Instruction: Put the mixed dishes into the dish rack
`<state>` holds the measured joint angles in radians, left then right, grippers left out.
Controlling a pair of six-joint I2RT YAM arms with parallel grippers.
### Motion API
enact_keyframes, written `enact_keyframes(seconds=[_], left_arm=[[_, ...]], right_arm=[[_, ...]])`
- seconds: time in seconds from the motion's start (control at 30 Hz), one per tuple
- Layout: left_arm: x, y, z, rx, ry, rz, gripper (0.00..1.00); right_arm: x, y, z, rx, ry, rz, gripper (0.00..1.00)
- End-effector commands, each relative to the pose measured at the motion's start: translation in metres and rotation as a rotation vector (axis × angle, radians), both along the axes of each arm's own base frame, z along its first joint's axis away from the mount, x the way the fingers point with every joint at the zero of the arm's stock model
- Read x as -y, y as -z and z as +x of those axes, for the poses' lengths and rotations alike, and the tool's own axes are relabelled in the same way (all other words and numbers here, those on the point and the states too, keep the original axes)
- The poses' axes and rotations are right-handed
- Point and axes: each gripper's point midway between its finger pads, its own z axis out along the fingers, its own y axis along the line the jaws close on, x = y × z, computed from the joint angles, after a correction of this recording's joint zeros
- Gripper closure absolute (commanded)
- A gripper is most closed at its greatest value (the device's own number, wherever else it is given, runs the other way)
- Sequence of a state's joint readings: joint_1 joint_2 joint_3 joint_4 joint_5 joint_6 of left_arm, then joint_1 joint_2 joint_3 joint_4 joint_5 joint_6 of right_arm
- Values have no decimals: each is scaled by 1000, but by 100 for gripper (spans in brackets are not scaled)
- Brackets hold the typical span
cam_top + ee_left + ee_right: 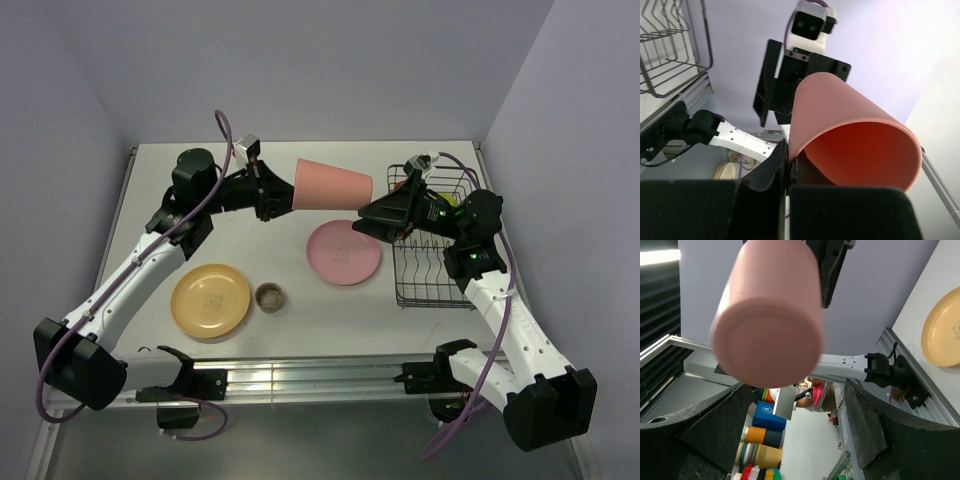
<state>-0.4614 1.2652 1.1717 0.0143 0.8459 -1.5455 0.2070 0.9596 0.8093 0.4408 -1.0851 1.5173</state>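
Note:
The salmon tumbler (332, 186) hangs on its side in the air above the table's middle. My left gripper (272, 190) is shut on its rim wall, one finger inside the mouth and one outside (786, 150). In the left wrist view the tumbler (850, 125) opens towards the camera. My right gripper (368, 216) is open just by the tumbler's closed base, which fills the upper part of the right wrist view (767, 325), above the gap between the spread fingers (790, 430). The black wire dish rack (432, 270) stands at the right, partly hidden by my right arm.
On the table lie a pink plate (343, 252) under the tumbler, a pale orange plate (210, 300) at the front left, and a small grey-beige cup (269, 297) between them. Walls close in the back and both sides. A metal rail (300, 378) runs along the near edge.

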Motion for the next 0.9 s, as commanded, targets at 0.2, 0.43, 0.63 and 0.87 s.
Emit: enact_keyframes(seconds=[0.2, 0.43, 0.63, 0.87], left_arm=[[-8, -21, -23, 59, 44, -71, 100], [-9, -9, -27, 17, 57, -80, 100], [-7, -7, -28, 14, 73, -89, 100], [-6, -5, -30, 10, 80, -94, 100]], right_arm=[[2, -21, -7, 92, 9, 51, 18], [2, -38, -6, 125, 10, 74, 18], [1, -39, 0, 113, 12, 78, 20], [-1, -36, 7, 107, 21, 67, 21]])
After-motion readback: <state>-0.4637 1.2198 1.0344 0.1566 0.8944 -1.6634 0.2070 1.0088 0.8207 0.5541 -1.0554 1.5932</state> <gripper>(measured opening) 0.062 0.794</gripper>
